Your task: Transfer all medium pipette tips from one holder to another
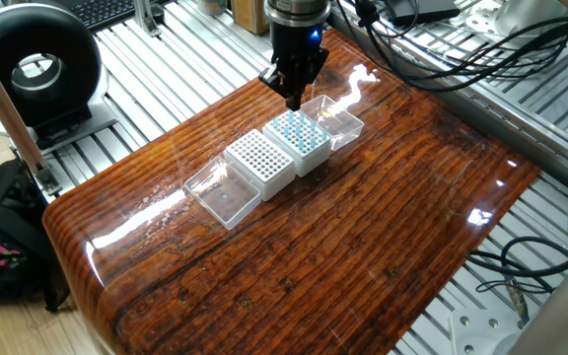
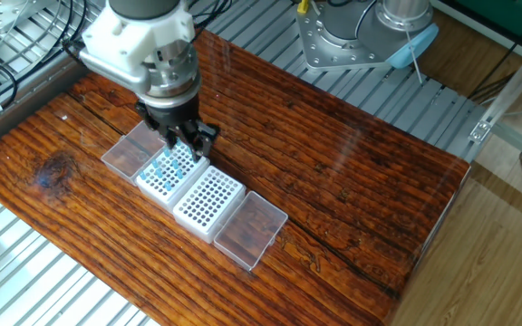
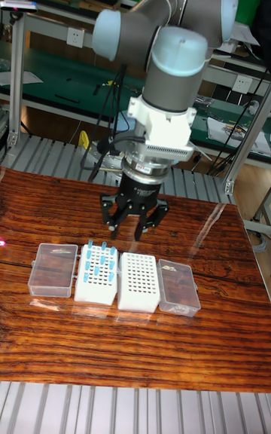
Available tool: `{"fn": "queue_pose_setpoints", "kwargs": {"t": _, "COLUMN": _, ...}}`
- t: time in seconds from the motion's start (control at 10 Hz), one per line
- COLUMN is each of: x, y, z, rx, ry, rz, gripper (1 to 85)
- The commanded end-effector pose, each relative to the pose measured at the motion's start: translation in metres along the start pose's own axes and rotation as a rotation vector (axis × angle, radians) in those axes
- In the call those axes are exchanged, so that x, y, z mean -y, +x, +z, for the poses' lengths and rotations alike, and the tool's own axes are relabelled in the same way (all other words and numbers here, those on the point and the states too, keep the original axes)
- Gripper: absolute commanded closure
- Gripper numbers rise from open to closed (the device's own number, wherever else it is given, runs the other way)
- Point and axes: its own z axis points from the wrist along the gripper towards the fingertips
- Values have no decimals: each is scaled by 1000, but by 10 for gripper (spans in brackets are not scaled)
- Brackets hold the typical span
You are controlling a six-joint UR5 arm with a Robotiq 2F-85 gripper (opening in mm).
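The medium pipette tips [image 1: 297,130] are small light-blue cones standing in a white grid holder [image 1: 309,153]. An empty white grid holder [image 1: 259,160] sits right beside it. My gripper [image 1: 292,101] hangs just above the far edge of the filled holder, fingers pointing down. In the other fixed view the gripper [image 2: 186,152] is over the tips [image 2: 167,168], and its fingers look apart with nothing between them. The tall fixed view shows the gripper [image 3: 134,229] above and behind the two holders, with the tips [image 3: 96,259] at lower left and the empty holder [image 3: 139,282] beside them.
A clear plastic lid [image 1: 223,194] lies at the near end of the row and another clear lid [image 1: 333,118] at the far end. The wooden table [image 1: 363,247] is ringed by aluminium rails. A black round device [image 1: 33,64] and cables [image 1: 461,49] stand off the table.
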Motion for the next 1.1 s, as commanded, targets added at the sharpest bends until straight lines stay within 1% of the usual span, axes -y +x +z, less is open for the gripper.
{"fn": "queue_pose_setpoints", "kwargs": {"t": 0.0, "x": 3, "y": -2, "z": 18, "rx": 36, "ry": 18, "rz": -15, "gripper": 353}}
{"fn": "queue_pose_setpoints", "kwargs": {"t": 0.2, "x": 3, "y": -2, "z": 22, "rx": 45, "ry": 20, "rz": -22, "gripper": 423}}
{"fn": "queue_pose_setpoints", "kwargs": {"t": 0.3, "x": -2, "y": 0, "z": 28, "rx": 51, "ry": 7, "rz": -23, "gripper": 433}}
{"fn": "queue_pose_setpoints", "kwargs": {"t": 0.5, "x": -2, "y": 5, "z": 36, "rx": 55, "ry": 9, "rz": -28, "gripper": 450}}
{"fn": "queue_pose_setpoints", "kwargs": {"t": 0.7, "x": -3, "y": 13, "z": 41, "rx": 46, "ry": 9, "rz": -17, "gripper": 467}}
{"fn": "queue_pose_setpoints", "kwargs": {"t": 0.9, "x": 0, "y": 14, "z": 41, "rx": 44, "ry": 20, "rz": -24, "gripper": 483}}
{"fn": "queue_pose_setpoints", "kwargs": {"t": 1.0, "x": 3, "y": 13, "z": 42, "rx": 48, "ry": 31, "rz": -29, "gripper": 497}}
